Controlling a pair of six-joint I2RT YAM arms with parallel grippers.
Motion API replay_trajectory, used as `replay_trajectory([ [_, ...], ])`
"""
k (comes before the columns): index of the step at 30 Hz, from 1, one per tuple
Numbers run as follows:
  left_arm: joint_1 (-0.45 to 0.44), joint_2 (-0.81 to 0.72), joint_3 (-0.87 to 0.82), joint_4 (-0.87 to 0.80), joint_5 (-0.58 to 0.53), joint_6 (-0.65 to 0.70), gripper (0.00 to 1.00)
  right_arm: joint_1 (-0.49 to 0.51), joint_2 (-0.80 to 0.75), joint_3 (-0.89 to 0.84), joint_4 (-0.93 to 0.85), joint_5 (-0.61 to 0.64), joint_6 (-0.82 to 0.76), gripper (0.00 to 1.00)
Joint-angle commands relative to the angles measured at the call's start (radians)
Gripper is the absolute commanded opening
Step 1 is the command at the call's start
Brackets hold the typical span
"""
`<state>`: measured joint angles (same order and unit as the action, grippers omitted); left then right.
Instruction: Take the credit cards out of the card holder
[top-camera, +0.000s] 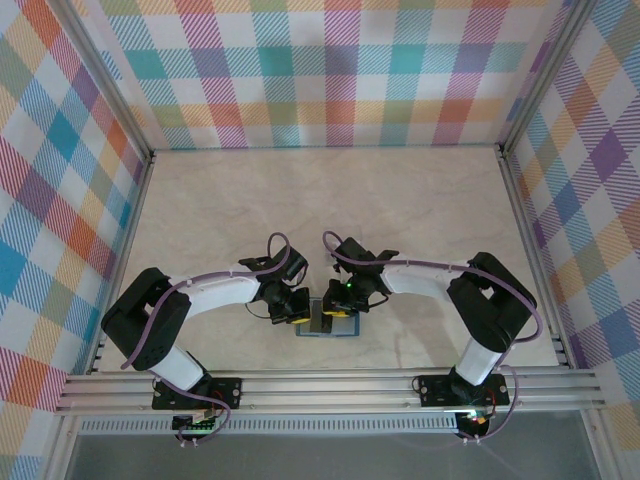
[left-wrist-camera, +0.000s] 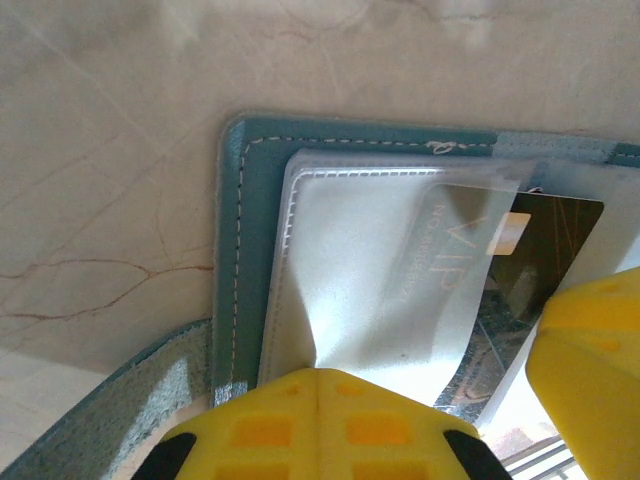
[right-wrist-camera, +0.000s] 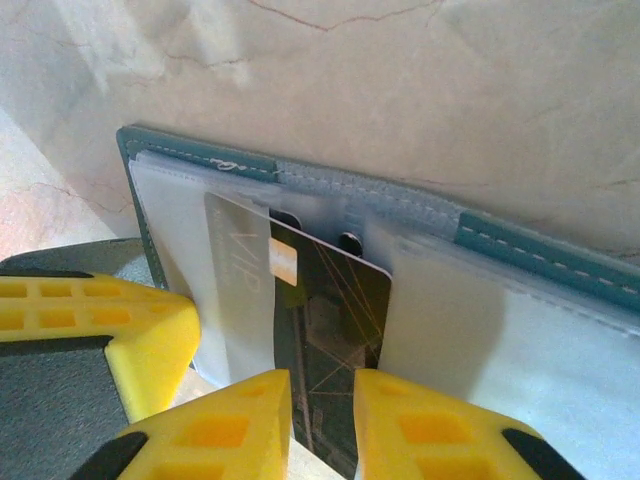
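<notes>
The teal card holder (top-camera: 326, 330) lies open on the table's near edge, between both arms. My left gripper (left-wrist-camera: 320, 378) is shut on the clear plastic pocket (left-wrist-camera: 350, 270) of the card holder (left-wrist-camera: 250, 250) and lifts it into a fold. A dark credit card (left-wrist-camera: 560, 240) with gold lines and a chip sticks out of that pocket; its covered part looks pale, with VIP lettering. My right gripper (right-wrist-camera: 322, 420) stands over the dark credit card (right-wrist-camera: 335, 320) with its jaws a little apart, and the card's face shows in the gap. The holder's teal stitched edge (right-wrist-camera: 520, 250) runs behind.
The marble-patterned tabletop (top-camera: 330, 210) stretches away behind the holder. Checked walls (top-camera: 330, 70) close it in at the back and sides. A metal rail (top-camera: 330, 385) runs along the near edge. The two grippers (top-camera: 297, 315) (top-camera: 342, 312) sit close together.
</notes>
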<state>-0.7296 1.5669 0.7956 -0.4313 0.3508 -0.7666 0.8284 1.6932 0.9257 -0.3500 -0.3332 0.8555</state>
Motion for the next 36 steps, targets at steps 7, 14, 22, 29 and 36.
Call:
replay_trajectory([
  [7, -0.01, 0.076, 0.034, -0.152, -0.092, 0.041, 0.05, 0.002, 0.003, -0.027, 0.008, 0.009, 0.014, 0.28],
  [14, -0.026, 0.117, 0.058, -0.197, -0.139, 0.056, 0.05, 0.002, -0.048, -0.05, 0.056, -0.021, 0.022, 0.29],
  [22, -0.033, 0.14, 0.084, -0.23, -0.145, 0.065, 0.07, 0.0, -0.051, -0.065, 0.039, -0.011, 0.022, 0.26],
  [29, -0.035, 0.156, 0.102, -0.249, -0.145, 0.071, 0.09, 0.001, -0.044, -0.066, 0.01, 0.016, 0.011, 0.27],
  [36, -0.037, 0.172, 0.118, -0.262, -0.144, 0.079, 0.12, 0.0, -0.034, -0.072, 0.034, -0.006, 0.008, 0.29],
])
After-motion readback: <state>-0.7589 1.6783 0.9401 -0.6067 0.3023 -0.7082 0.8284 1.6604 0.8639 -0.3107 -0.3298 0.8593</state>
